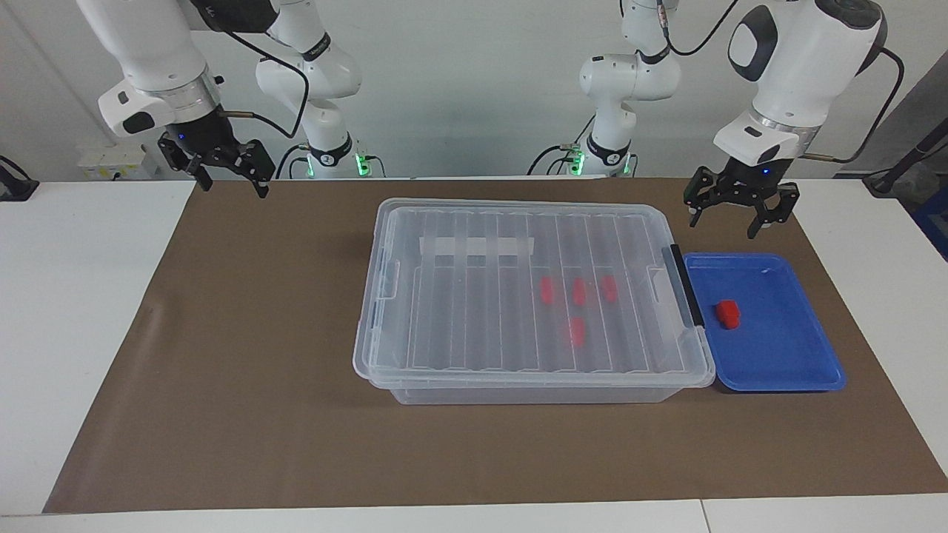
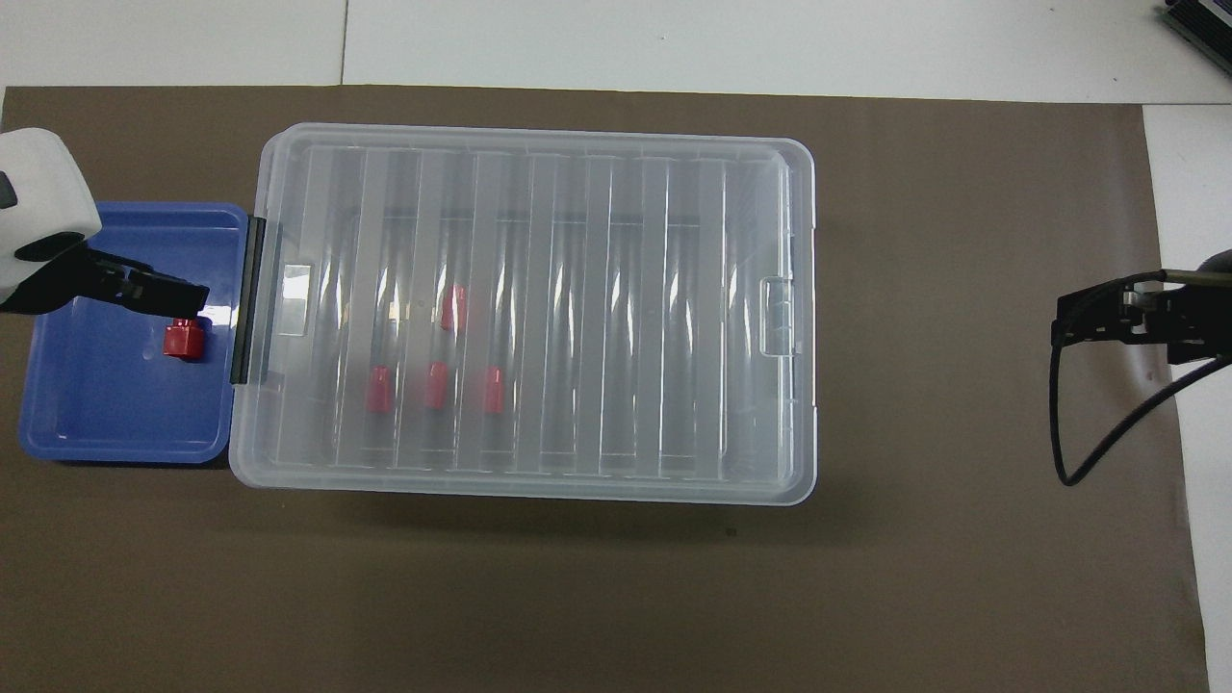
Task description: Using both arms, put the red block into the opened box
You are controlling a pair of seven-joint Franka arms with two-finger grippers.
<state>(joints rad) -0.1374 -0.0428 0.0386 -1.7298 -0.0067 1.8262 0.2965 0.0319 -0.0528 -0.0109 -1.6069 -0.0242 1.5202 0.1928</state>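
Note:
A red block [image 1: 728, 314] [image 2: 183, 340] lies alone in the blue tray [image 1: 785, 385] [image 2: 125, 452]. My left gripper [image 1: 723, 226] [image 2: 178, 294] hangs open over that tray, well above the block and not touching it. The clear box [image 1: 518, 392] [image 2: 529, 135] sits mid-table with its ribbed lid lying flat on it. Several more red blocks [image 1: 578, 292] [image 2: 436, 385] show through the lid, toward the tray end. My right gripper [image 1: 233, 189] [image 2: 1068, 322] waits open and empty in the air over the brown mat at the right arm's end.
The tray stands right beside the box's end that carries the black clip handle [image 1: 685, 285] [image 2: 245, 298]. A brown mat [image 1: 259, 370] [image 2: 962, 577] covers the white table. A black cable [image 2: 1107, 433] loops down from the right gripper.

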